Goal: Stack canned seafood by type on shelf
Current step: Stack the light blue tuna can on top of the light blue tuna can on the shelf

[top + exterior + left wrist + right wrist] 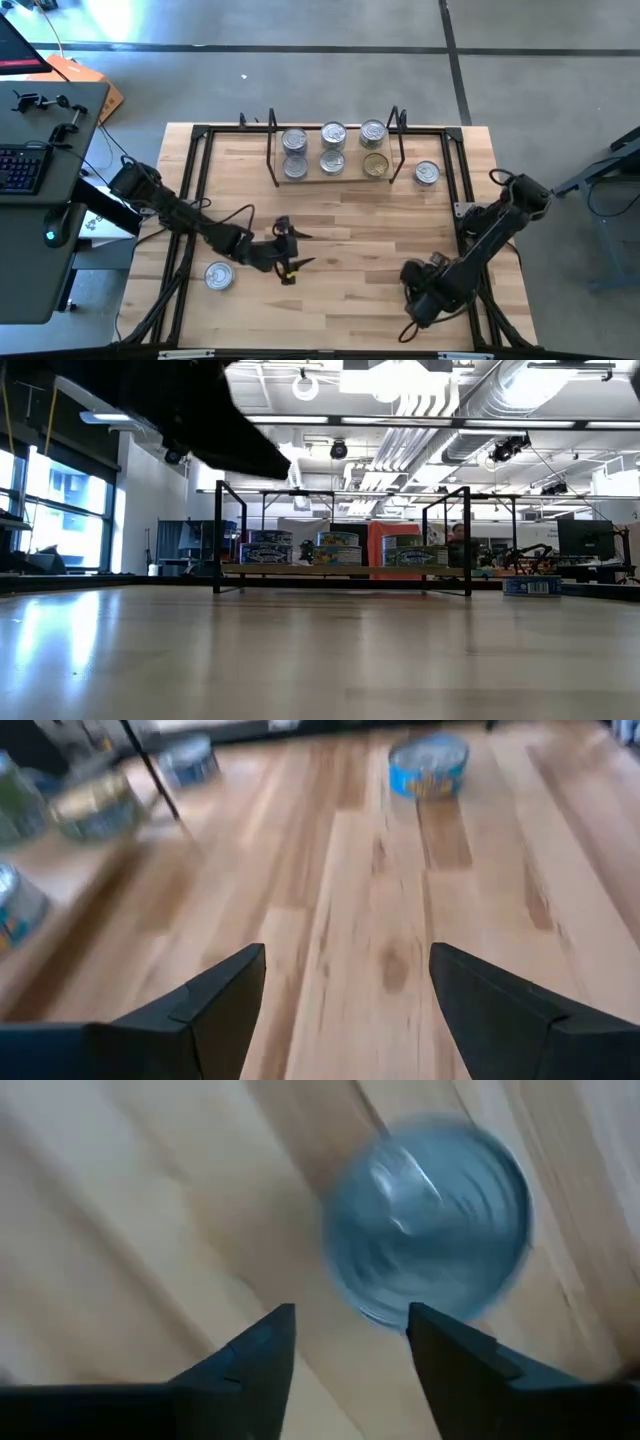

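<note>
Six tins (333, 150) on shelf (334, 176). Left end effector (290, 250) released, in front of shelf. Right end effector (350, 1345) closing, above silver tin (428, 1220).

The tabletop (340, 225) between the shelf (335, 178) and the near edge lies mostly bare. The shelf's upright end loops (397, 135) bar entry from either side; six tins (333, 148) fill its board. Loose tins (219, 276) stand right of the shelf (427, 174) and near the left arm.
</note>
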